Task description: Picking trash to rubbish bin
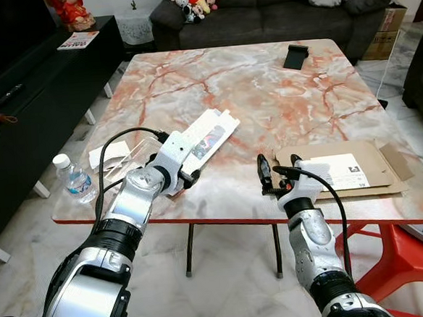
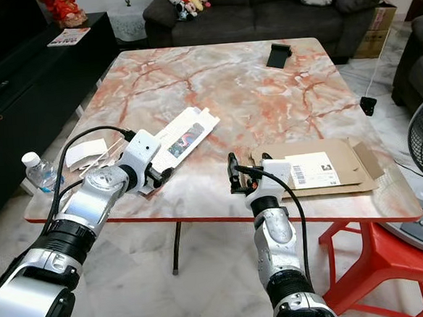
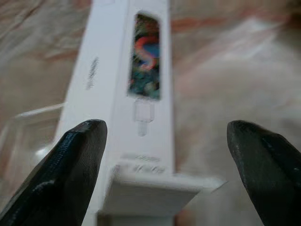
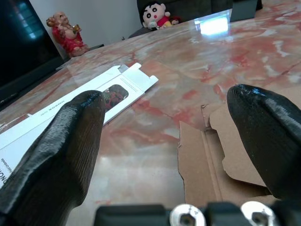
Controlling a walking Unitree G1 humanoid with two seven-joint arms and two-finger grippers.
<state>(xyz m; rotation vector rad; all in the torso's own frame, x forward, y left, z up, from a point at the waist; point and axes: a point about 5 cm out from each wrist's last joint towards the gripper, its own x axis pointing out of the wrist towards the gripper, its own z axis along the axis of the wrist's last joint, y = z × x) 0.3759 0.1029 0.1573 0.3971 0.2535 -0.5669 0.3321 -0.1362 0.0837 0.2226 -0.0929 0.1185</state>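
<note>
Left gripper (image 3: 162, 174) hovering spread over near end of white box (image 1: 209, 138), lying by tabletop's (image 1: 265, 89) near edge. Right gripper (image 1: 271, 175), also spread, sitting beside flattened cardboard (image 1: 346, 169) at near right corner.

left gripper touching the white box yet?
Apart. In the left wrist view both fingers stand open on either side of the white box, with gaps visible.
</note>
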